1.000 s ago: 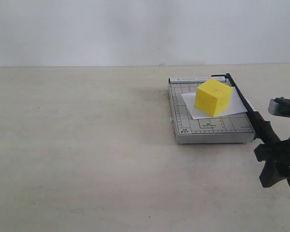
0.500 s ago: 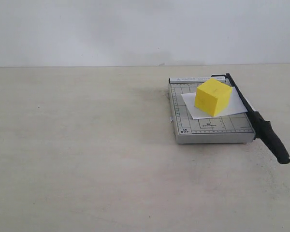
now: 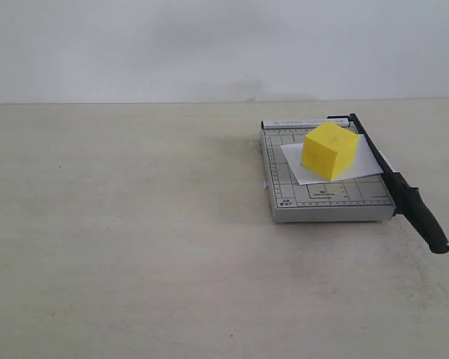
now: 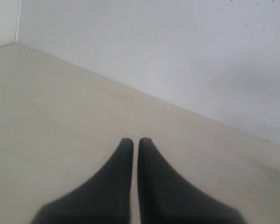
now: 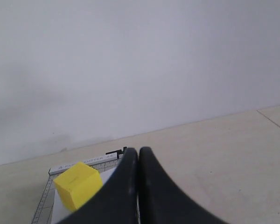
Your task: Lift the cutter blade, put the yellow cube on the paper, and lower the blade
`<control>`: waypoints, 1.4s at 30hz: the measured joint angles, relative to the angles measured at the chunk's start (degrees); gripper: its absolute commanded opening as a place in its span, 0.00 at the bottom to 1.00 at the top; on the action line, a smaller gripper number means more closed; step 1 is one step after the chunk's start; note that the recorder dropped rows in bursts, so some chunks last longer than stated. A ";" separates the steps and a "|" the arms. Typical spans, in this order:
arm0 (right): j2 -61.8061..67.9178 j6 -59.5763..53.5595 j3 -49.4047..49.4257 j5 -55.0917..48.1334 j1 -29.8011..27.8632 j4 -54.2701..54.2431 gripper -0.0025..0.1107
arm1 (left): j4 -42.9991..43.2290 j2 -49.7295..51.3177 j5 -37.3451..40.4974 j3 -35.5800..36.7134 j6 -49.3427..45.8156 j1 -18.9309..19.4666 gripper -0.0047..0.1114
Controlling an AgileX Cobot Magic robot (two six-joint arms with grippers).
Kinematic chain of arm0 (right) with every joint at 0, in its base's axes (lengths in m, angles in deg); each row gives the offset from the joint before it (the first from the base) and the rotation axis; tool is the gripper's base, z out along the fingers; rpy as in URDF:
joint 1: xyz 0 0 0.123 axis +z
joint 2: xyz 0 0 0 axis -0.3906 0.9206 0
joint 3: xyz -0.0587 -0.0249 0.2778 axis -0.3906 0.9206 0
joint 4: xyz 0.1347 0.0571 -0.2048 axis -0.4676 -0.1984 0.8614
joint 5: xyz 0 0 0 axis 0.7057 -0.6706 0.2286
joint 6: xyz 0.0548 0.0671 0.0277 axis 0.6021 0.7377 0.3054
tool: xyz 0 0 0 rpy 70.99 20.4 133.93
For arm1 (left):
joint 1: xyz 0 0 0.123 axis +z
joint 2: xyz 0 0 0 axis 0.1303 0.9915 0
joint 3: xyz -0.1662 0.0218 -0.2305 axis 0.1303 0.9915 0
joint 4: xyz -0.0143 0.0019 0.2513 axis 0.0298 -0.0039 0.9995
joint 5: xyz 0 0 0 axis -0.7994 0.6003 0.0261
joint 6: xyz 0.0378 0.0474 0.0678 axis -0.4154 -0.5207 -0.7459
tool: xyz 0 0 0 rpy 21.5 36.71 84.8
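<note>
The yellow cube (image 3: 329,150) rests on the white paper (image 3: 363,163), which lies on the grey gridded board (image 3: 322,200). The black cutter blade (image 3: 393,179) lies down along the board's right edge, its thick handle (image 3: 426,222) sticking out past the front. Neither gripper shows in the exterior view. In the right wrist view my right gripper (image 5: 138,151) is shut on nothing, with the cube (image 5: 77,184) and the board's far strip (image 5: 84,164) beyond its fingers. My left gripper (image 4: 134,140) is shut with a hairline gap, holding nothing, over bare table.
A pale wall (image 3: 224,45) stands behind the beige table (image 3: 120,247). The cutter sits at the right of the table in the exterior view.
One second ago my right gripper stood at the handle end of the blade at the right edge. It has since left the exterior view. The blade, cube and paper stay put.
</note>
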 measured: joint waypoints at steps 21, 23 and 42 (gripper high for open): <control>-14.14 34.69 10.11 -10.17 -6.40 39.17 0.02 | 0.48 0.00 -0.24 0.00 0.00 0.00 0.08; -17.11 40.56 10.38 -21.50 -7.99 44.52 0.02 | 0.57 0.00 -0.24 0.00 0.00 0.00 0.08; -17.65 36.76 10.62 -24.34 -8.26 41.84 0.02 | 0.60 0.00 -0.24 0.00 -0.21 0.00 0.08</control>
